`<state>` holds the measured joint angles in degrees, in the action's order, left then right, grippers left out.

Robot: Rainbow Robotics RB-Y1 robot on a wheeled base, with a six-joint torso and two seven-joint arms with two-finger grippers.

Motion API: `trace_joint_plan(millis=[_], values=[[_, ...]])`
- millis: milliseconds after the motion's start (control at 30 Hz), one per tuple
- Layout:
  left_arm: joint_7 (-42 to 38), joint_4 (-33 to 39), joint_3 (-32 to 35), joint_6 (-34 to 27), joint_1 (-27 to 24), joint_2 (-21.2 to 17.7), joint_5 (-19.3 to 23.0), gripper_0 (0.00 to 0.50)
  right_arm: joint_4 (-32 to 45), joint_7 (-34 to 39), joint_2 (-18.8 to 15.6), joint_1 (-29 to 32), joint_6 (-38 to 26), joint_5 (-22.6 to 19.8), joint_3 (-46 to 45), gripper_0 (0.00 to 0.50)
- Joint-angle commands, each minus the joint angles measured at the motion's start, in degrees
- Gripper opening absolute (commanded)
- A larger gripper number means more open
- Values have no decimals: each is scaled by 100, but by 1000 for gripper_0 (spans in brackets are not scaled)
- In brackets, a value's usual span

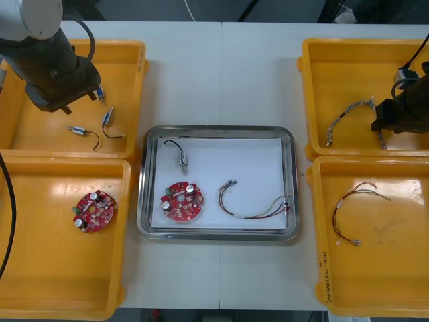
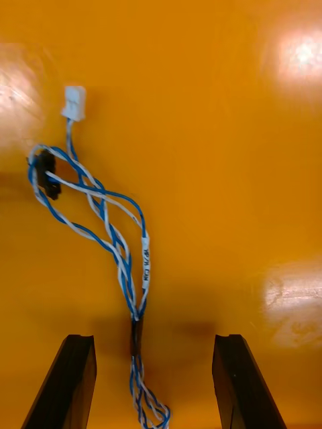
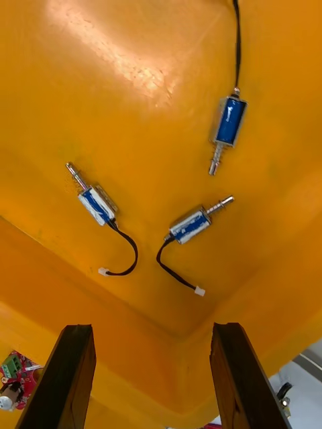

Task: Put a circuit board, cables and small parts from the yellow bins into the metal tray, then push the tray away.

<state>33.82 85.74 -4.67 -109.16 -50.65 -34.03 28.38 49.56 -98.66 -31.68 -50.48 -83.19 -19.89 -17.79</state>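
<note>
The metal tray (image 1: 289,176), white inside, holds a round red circuit board (image 1: 179,200), a small metal part on a black lead (image 1: 182,159) and a red and yellow cable (image 1: 253,204). My right arm (image 1: 405,111) hangs over the far right yellow bin (image 1: 315,60). Its gripper (image 2: 153,383) is open just above the bin floor, and a twisted blue and white cable (image 2: 114,234) runs between the fingers. My left arm (image 1: 57,74) is over the far left yellow bin (image 1: 137,80). That gripper (image 3: 151,375) is open, above three small metal parts (image 3: 193,222).
The near left bin (image 1: 40,282) holds another red circuit board (image 1: 94,210). A red and yellow cable (image 1: 354,215) lies in the near right bin (image 1: 402,282). Three small metal parts (image 1: 107,121) lie beside my left arm.
</note>
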Motion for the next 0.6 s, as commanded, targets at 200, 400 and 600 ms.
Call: trace_joint_plan(millis=[200, 400, 600], values=[[-60, -1138, 344, 580, -648, -201, -184, 500, 115, 145, 145, 179, 216, -32, 118, 500], [-16, -1621, 467, 914, -666, -192, -122, 500, 115, 154, 180, 240, 374, -32, 118, 500], [45, -2087, 467, 1301, -631, -192, 62, 500, 115, 154, 215, 275, 409, -15, 126, 500]])
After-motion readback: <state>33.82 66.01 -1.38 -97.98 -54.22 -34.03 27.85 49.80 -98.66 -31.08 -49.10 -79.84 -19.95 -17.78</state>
